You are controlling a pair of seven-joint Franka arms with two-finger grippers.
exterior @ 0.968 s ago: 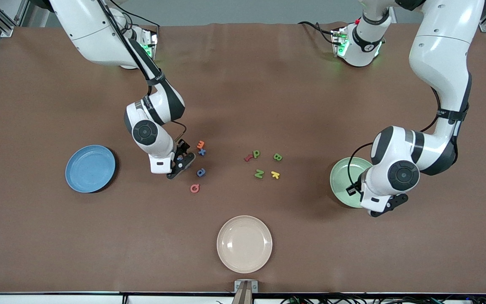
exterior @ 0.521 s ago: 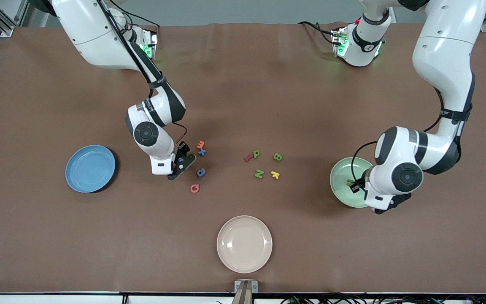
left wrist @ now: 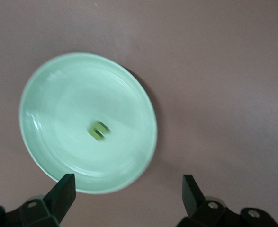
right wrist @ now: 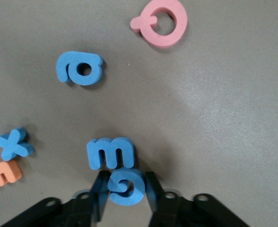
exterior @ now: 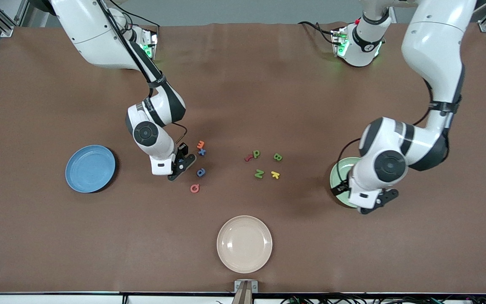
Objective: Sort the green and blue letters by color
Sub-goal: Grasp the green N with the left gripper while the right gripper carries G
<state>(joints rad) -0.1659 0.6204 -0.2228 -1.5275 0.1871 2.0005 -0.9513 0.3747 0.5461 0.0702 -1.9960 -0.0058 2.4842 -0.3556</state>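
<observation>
Right gripper (right wrist: 123, 189) pinches blue G (right wrist: 125, 186); left gripper (left wrist: 129, 194) spread above green plate (left wrist: 139, 101).

Even, bright overhead light fills the matte brown table (exterior: 243, 84), with soft shadows pooled beneath both white arms. The glossy cream round plate (exterior: 244, 243) carries faint glare. In the left wrist view, the small olive-green foam letter (left wrist: 98, 130) is smeared by motion blur.
</observation>
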